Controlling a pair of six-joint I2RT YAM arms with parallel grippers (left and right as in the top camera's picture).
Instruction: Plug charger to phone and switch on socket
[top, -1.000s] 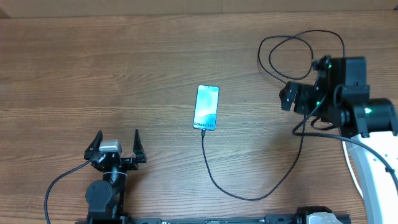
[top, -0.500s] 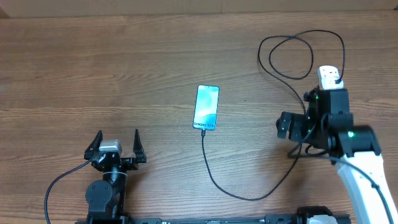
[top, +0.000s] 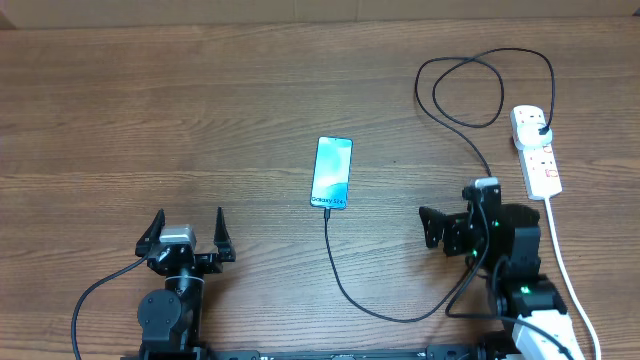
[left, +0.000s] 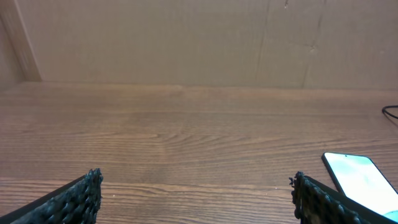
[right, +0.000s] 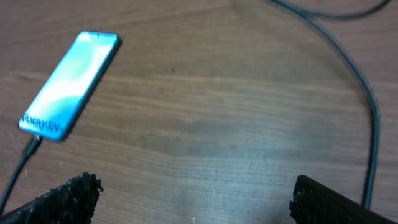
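The phone (top: 332, 172) lies mid-table with its light blue screen up; it also shows in the right wrist view (right: 68, 87) and the left wrist view (left: 364, 180). The charger, a thin black cable (top: 400, 316), meets the phone's near end, curves right and loops at the back. Its black plug (top: 541, 128) sits in the white socket (top: 536, 152) at the far right. My right gripper (top: 436, 226) is open and empty, left of the socket and right of the phone. My left gripper (top: 188, 233) is open and empty at the front left.
The socket's thick white cord (top: 562, 268) runs down the right side toward the front edge, beside my right arm. The cable's slack (right: 368, 106) lies on the wood close to my right gripper. A cardboard wall (left: 199, 37) stands at the table's back.
My right arm has drawn back from the socket toward the table's front, uncovering the socket and plug. The left arm, phone and cable have not moved.
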